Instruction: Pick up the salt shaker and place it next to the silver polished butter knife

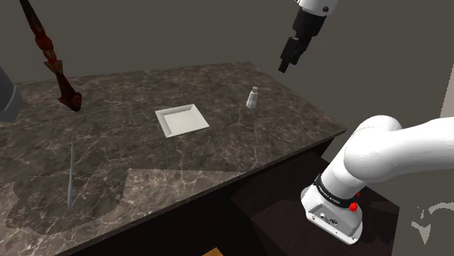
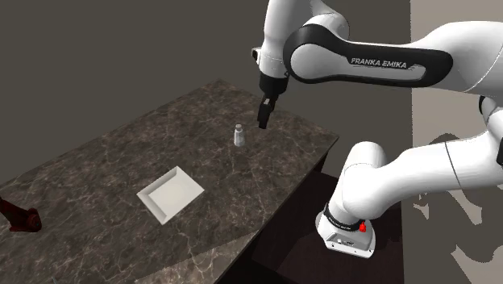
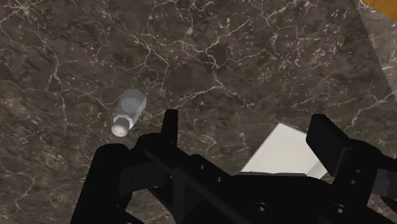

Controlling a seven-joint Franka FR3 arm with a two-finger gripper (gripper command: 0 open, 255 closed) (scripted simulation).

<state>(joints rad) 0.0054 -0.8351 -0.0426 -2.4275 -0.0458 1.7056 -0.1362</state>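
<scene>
A small clear salt shaker (image 1: 252, 97) with a pale cap stands upright on the dark marble counter (image 1: 145, 153), towards the shoulder view's right. My black gripper (image 1: 285, 64) hangs well above it, a little to its right, open and holding nothing. In the wrist view the shaker (image 3: 129, 111) lies off to the side of the spread fingers (image 3: 168, 124), outside them. The butter knife (image 1: 70, 174), a thin grey blade, lies near the counter's front left. In the second exterior view the gripper (image 2: 262, 119) hovers just beside the shaker (image 2: 239, 135).
A square white plate (image 1: 182, 119) sits mid-counter between shaker and knife. A dark red twisted object (image 1: 54, 58) stands at the back left, and a grey thing (image 1: 6, 94) pokes in at the left edge. The counter's edge runs close to the right of the shaker.
</scene>
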